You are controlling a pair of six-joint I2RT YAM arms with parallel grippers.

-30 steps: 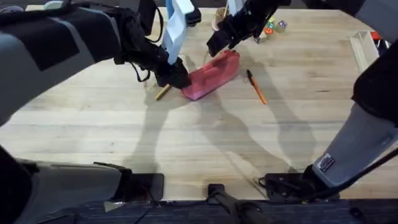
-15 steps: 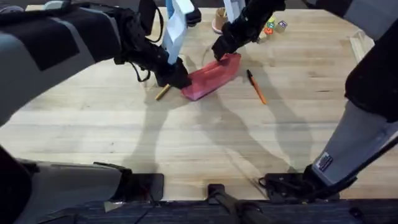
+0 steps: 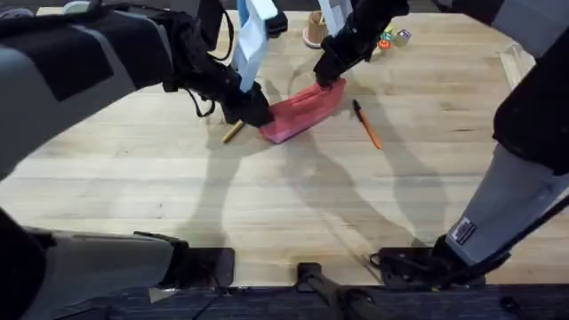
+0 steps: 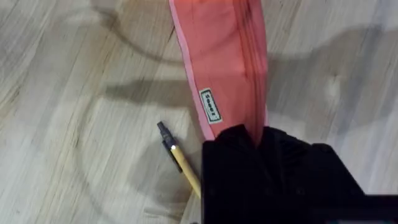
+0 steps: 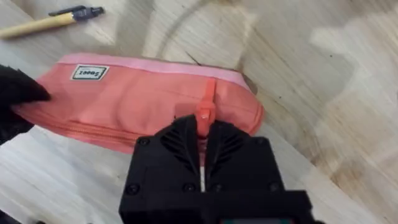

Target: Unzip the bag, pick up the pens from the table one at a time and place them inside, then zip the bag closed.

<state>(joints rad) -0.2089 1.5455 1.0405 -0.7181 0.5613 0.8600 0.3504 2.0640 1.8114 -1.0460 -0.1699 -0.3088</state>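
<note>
Light wood table (image 3: 267, 204), pink bag (image 3: 300, 109) laid mid-top, yellow pen (image 3: 232, 132) beside, orange pen (image 3: 365, 123) nearby

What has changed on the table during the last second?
The right gripper moved along the bag toward its far end, and now pinches the zipper pull there. The left gripper kept holding the bag's near end. The yellow pen and the orange pen did not move.

Overhead far; wrists close over bag (image 3: 302, 108)
</note>
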